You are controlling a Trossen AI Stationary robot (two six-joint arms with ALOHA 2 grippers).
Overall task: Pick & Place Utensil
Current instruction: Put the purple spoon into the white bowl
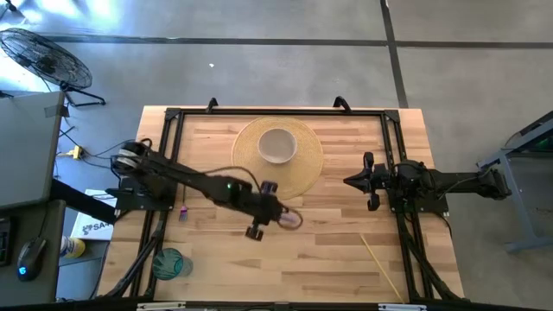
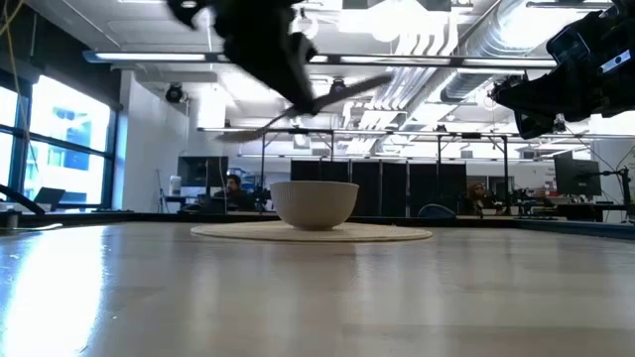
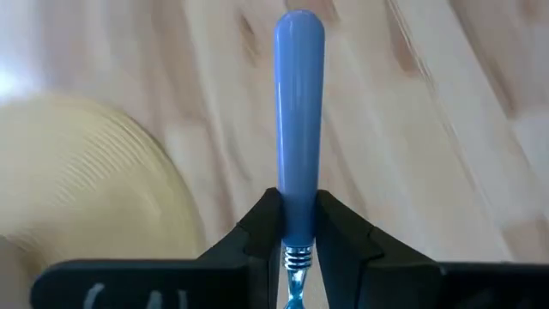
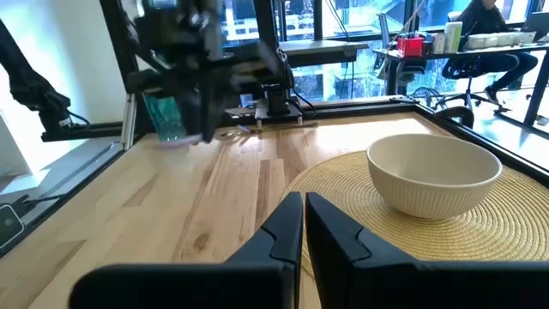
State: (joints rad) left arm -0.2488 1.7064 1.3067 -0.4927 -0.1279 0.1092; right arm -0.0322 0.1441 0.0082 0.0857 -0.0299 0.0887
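Observation:
A utensil with a light blue handle (image 3: 298, 94) and a metal head (image 1: 291, 220) is in my left gripper (image 1: 275, 206), which is shut on it above the table's middle, just near of the woven placemat (image 1: 302, 168). In the low view the utensil (image 2: 347, 89) shows as a blurred slanted streak high above the table. A cream bowl (image 1: 278, 144) stands by its base on the placemat. My right gripper (image 1: 370, 181) is shut and hovers at the placemat's right edge, holding nothing. My left gripper pinches the utensil's blue handle (image 3: 298, 184) between its two fingers, close to the end where the metal coil (image 3: 296, 256) joins it. The fingers lie across the handle, whose free end points away from the wrist. The utensil is lifted clear of the table and tilted.
A teal cup (image 1: 170, 262) stands near the table's near-left corner. A thin yellow stick (image 1: 380, 263) lies toward the near-right side, and a small purple item (image 1: 183, 210) sits by the left frame rail. Bare wood lies between the placemat and the near edge.

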